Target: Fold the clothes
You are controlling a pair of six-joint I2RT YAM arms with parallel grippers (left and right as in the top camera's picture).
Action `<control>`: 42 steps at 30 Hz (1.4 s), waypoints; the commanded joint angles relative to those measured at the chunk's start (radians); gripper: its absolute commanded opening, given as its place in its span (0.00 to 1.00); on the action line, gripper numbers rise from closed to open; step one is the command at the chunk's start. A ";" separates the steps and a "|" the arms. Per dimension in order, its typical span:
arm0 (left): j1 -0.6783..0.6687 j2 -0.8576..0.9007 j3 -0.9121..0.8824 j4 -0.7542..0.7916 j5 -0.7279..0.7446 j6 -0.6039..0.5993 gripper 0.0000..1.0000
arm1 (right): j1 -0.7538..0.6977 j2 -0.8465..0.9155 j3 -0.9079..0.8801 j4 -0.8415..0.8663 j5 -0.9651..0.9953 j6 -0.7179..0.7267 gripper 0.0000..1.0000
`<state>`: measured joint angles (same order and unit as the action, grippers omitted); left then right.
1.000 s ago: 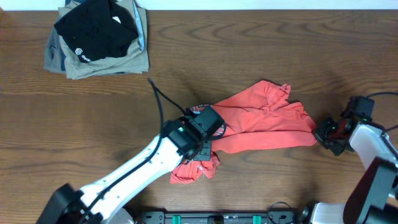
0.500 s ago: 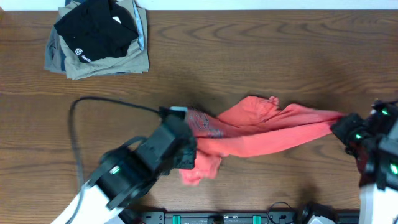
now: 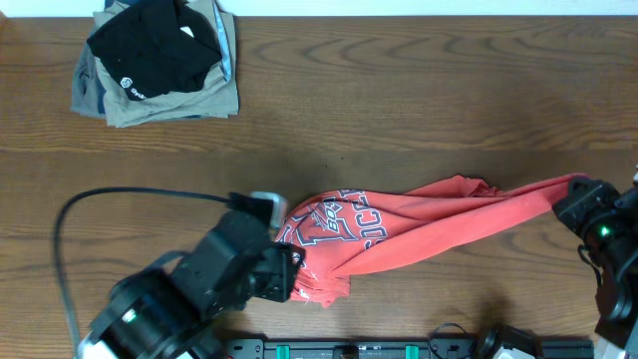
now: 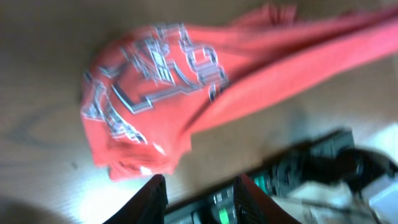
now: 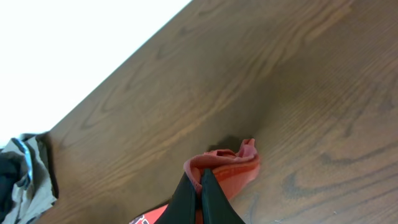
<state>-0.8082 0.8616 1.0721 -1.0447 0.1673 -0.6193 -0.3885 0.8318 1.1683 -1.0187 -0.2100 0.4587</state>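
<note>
Right hand (image 5: 200, 180) pinches the one T-shirt (image 3: 419, 224); left hand (image 4: 200, 196) gapes empty; several folded garments (image 3: 150, 50) stacked.

The overhead view looks straight down on the whole bench (image 3: 399, 90). The left wrist view hangs close above the T-shirt (image 4: 186, 81), its printed end. The right wrist view looks obliquely across the bench past its own fingers (image 5: 185, 202); all three share the T-shirt

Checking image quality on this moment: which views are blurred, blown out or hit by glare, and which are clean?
Left wrist view: smeared throughout, the T-shirt lettering unreadable, pale glare on the table at lower left. Overhead view: mostly sharp, only the left arm soft. Right wrist view: crisp wood grain, but the area beyond the table edge is blown out white.
</note>
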 commanded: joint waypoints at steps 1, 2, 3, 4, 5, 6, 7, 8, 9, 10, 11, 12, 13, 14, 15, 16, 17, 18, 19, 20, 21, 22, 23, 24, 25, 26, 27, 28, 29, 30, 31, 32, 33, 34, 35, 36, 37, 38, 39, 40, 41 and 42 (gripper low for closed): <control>-0.032 0.095 -0.050 -0.038 0.125 0.043 0.39 | 0.010 0.043 0.015 0.019 0.000 -0.020 0.01; -0.045 0.126 -0.060 -0.050 0.124 0.043 0.39 | 0.010 0.062 0.015 0.032 0.004 -0.024 0.01; -0.058 0.163 -0.069 -0.058 0.124 0.042 0.39 | 0.010 0.082 0.015 0.047 0.012 -0.030 0.01; -0.069 0.199 -0.077 -0.064 0.123 0.038 0.40 | 0.009 0.103 0.015 0.061 0.031 -0.030 0.01; -0.074 0.229 -0.084 -0.068 0.120 0.027 0.40 | 0.008 0.124 0.015 0.072 0.049 -0.030 0.01; -0.076 0.265 -0.089 -0.076 0.115 0.008 0.41 | 0.005 0.149 0.016 0.086 0.064 -0.029 0.01; -0.076 0.299 -0.093 -0.086 0.109 -0.011 0.41 | 0.000 0.175 0.016 0.098 0.064 -0.029 0.01; -0.076 0.326 -0.095 -0.093 0.108 -0.020 0.41 | -0.009 0.202 0.016 0.111 0.063 -0.029 0.01; -0.076 0.354 -0.098 -0.098 0.105 -0.030 0.41 | -0.016 0.224 0.016 0.123 0.064 -0.026 0.01; -0.076 0.377 -0.100 -0.103 0.101 -0.046 0.41 | -0.027 0.254 0.016 0.143 0.064 -0.026 0.01; -0.076 0.394 -0.101 -0.106 0.093 -0.058 0.41 | -0.038 0.276 0.016 0.160 0.064 -0.026 0.01; -0.076 0.407 -0.101 -0.107 0.085 -0.068 0.41 | -0.053 0.302 0.019 0.178 0.064 -0.026 0.01; -0.076 0.416 -0.101 -0.107 0.074 -0.076 0.41 | -0.071 0.328 0.026 0.192 0.064 -0.026 0.01; -0.076 0.419 -0.101 -0.107 0.064 -0.084 0.41 | -0.088 0.351 0.035 0.198 0.064 -0.026 0.01; -0.076 0.419 -0.101 -0.107 0.051 -0.095 0.40 | -0.112 0.378 0.051 0.200 0.064 -0.026 0.01; -0.076 0.417 -0.101 -0.108 0.039 -0.098 0.41 | -0.136 0.405 0.071 0.197 0.064 -0.027 0.01; -0.076 0.418 -0.101 -0.111 0.029 -0.098 0.41 | -0.160 0.430 0.092 0.192 0.063 -0.027 0.01; -0.076 0.418 -0.101 -0.114 0.022 -0.098 0.42 | -0.180 0.449 0.110 0.185 0.062 -0.027 0.01; -0.076 0.419 -0.106 -0.115 0.019 -0.097 0.43 | -0.205 0.473 0.134 0.176 0.051 -0.031 0.01; -0.076 0.418 -0.111 -0.111 0.019 -0.098 0.43 | -0.226 0.491 0.154 0.166 0.034 -0.035 0.01; -0.076 0.419 -0.121 -0.100 0.019 -0.097 0.44 | -0.241 0.503 0.168 0.162 0.020 -0.038 0.01; -0.076 0.419 -0.131 -0.085 0.017 -0.098 0.44 | -0.256 0.513 0.179 0.162 0.010 -0.038 0.01; -0.076 0.419 -0.147 -0.063 0.014 -0.098 0.48 | -0.268 0.518 0.185 0.164 0.009 -0.037 0.01; -0.076 0.419 -0.165 -0.038 0.009 -0.100 0.50 | -0.279 0.522 0.191 0.171 0.009 -0.037 0.01; -0.076 0.419 -0.181 -0.018 0.000 -0.107 0.51 | -0.285 0.523 0.194 0.176 0.010 -0.033 0.01; -0.076 0.419 -0.200 0.006 -0.013 -0.113 0.51 | -0.295 0.523 0.196 0.187 0.011 -0.031 0.02; -0.074 0.419 -0.213 0.027 -0.024 -0.112 0.52 | -0.306 0.523 0.198 0.198 0.011 -0.025 0.01; -0.074 0.419 -0.227 0.046 -0.039 -0.112 0.52 | -0.318 0.523 0.200 0.209 0.011 -0.019 0.01; -0.074 0.419 -0.240 0.064 -0.055 -0.112 0.55 | -0.328 0.523 0.201 0.219 0.011 -0.018 0.02; -0.073 0.419 -0.251 0.079 -0.069 -0.112 0.57 | -0.340 0.523 0.204 0.225 0.011 -0.013 0.01; -0.073 0.420 -0.262 0.093 -0.082 -0.112 0.59 | -0.352 0.524 0.208 0.226 0.011 -0.010 0.01; -0.073 0.421 -0.270 0.106 -0.090 -0.112 0.61 | -0.359 0.524 0.209 0.225 0.010 -0.010 0.01; -0.073 0.425 -0.283 0.127 -0.093 -0.112 0.63 | -0.368 0.524 0.210 0.219 0.010 -0.011 0.01; -0.073 0.427 -0.293 0.148 -0.094 -0.111 0.65 | -0.371 0.524 0.210 0.214 0.010 -0.011 0.01; -0.073 0.430 -0.304 0.177 -0.094 -0.112 0.66 | -0.371 0.524 0.210 0.209 0.010 -0.011 0.02; -0.073 0.433 -0.314 0.206 -0.094 -0.112 0.68 | -0.370 0.524 0.210 0.203 0.003 -0.011 0.01; -0.073 0.438 -0.323 0.241 -0.095 -0.111 0.69 | -0.369 0.524 0.210 0.200 -0.009 -0.011 0.02; -0.072 0.444 -0.329 0.273 -0.096 -0.108 0.70 | -0.367 0.524 0.210 0.198 -0.024 -0.011 0.01; -0.072 0.452 -0.330 0.298 -0.098 -0.108 0.70 | -0.365 0.524 0.210 0.196 -0.039 -0.011 0.01; -0.072 0.460 -0.330 0.320 -0.098 -0.108 0.70 | -0.364 0.524 0.210 0.195 -0.051 -0.012 0.01; -0.072 0.470 -0.330 0.344 -0.098 -0.108 0.70 | -0.362 0.524 0.210 0.193 -0.060 -0.012 0.01; -0.072 0.478 -0.330 0.362 -0.098 -0.108 0.70 | -0.360 0.524 0.210 0.192 -0.064 -0.013 0.02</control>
<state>-0.8810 1.3151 0.7490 -0.7120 0.0963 -0.7315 -0.7532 1.3537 1.3479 -0.8261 -0.2321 0.4404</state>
